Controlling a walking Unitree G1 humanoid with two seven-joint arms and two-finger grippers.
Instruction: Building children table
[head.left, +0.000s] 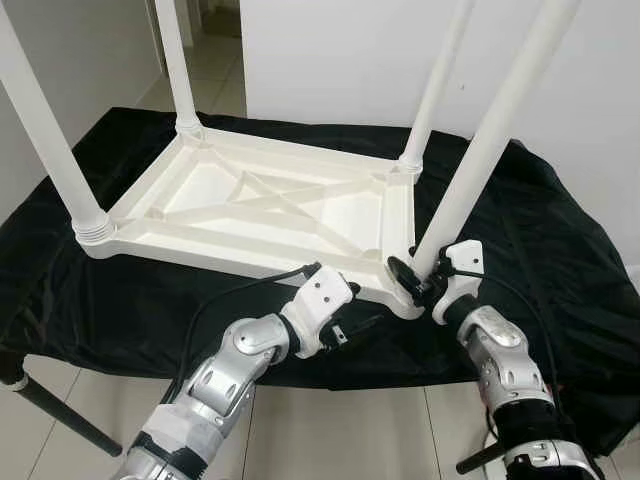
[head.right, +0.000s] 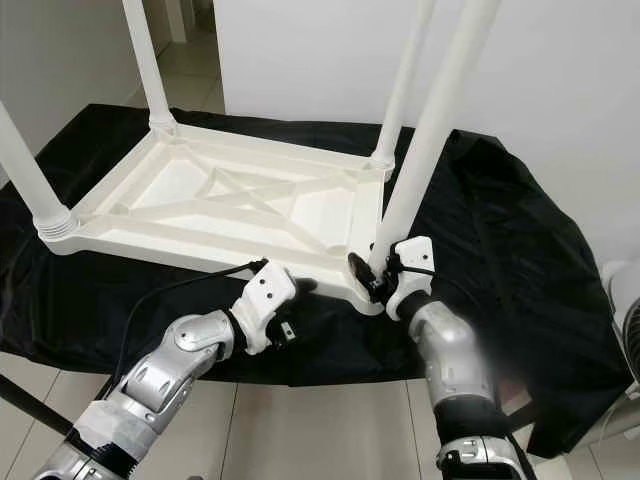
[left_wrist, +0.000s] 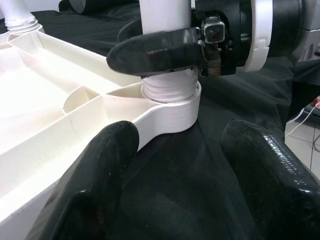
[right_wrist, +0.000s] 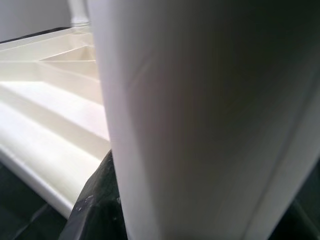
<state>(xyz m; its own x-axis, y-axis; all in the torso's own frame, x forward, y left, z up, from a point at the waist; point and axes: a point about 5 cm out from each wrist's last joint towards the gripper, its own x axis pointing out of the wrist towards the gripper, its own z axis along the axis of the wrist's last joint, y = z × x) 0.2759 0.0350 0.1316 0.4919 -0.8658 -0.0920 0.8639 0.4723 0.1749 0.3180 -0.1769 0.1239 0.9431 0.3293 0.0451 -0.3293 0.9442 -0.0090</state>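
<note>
Left eye view shows a white plastic children's table (head.left: 270, 205) lying upside down on a black cloth (head.left: 560, 270) that covers the bench (head.left: 55, 405); its ribbed underside faces up, with a cross brace in the middle. Four white legs stand up from its corners: the far left leg (head.left: 172, 60), the far right leg (head.left: 437, 85), the near left leg (head.left: 40, 120) and the near right leg (head.left: 490, 135). The near right leg leans slightly and enters the corner socket (left_wrist: 170, 100) closest to the robot's right arm.

The right pincer (head.left: 415, 275) is closed around the base of that near right leg, just above the socket; in the left wrist view one black finger (left_wrist: 155, 50) wraps across the leg's front, right over the threaded collar. The right wrist view is close against the leg's white shaft, with the table's ribs beyond.

The left pincer (left_wrist: 180, 165) hovers low over the black cloth just in front of the same corner, its two fingers spread wide and gripping nothing. One of its fingertips (left_wrist: 107, 165) lies beside the table's rim, near it, though contact cannot be made out.

Pale tiled floor (head.left: 330, 430) shows below the bench's edge.
</note>
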